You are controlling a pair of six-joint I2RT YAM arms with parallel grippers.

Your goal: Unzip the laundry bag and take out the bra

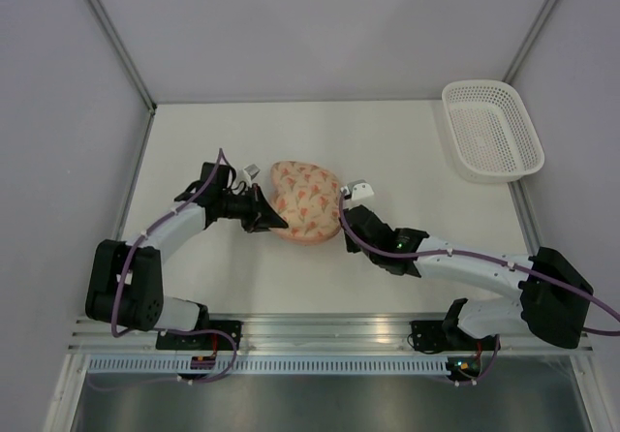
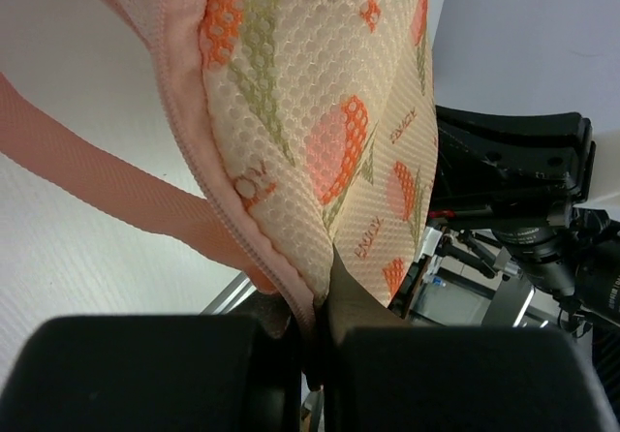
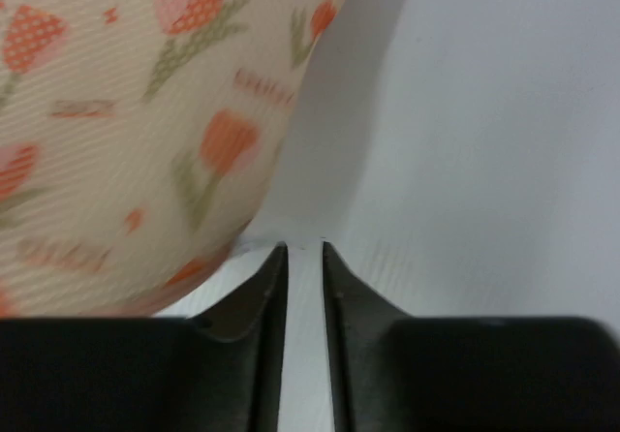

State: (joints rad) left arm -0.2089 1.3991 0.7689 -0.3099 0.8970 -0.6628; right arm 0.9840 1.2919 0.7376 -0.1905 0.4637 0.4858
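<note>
The laundry bag [image 1: 305,200], a cream dome with orange-pink motifs, lies mid-table between both arms. My left gripper [image 1: 276,221] is at its left near edge, shut on the pink zip trim; in the left wrist view the bag [image 2: 310,112] rises from the pinched seam at my gripper [image 2: 315,325], and its pink loop [image 2: 97,180] trails left. My right gripper [image 1: 346,221] sits just right of the bag, its jaws a narrow gap apart with only table between them [image 3: 304,248]; the bag [image 3: 126,132] lies to its upper left. The bra is hidden.
A white plastic lattice basket [image 1: 491,130] stands at the back right of the table. White walls with metal posts close in the table on three sides. The right arm [image 2: 513,161] shows behind the bag in the left wrist view.
</note>
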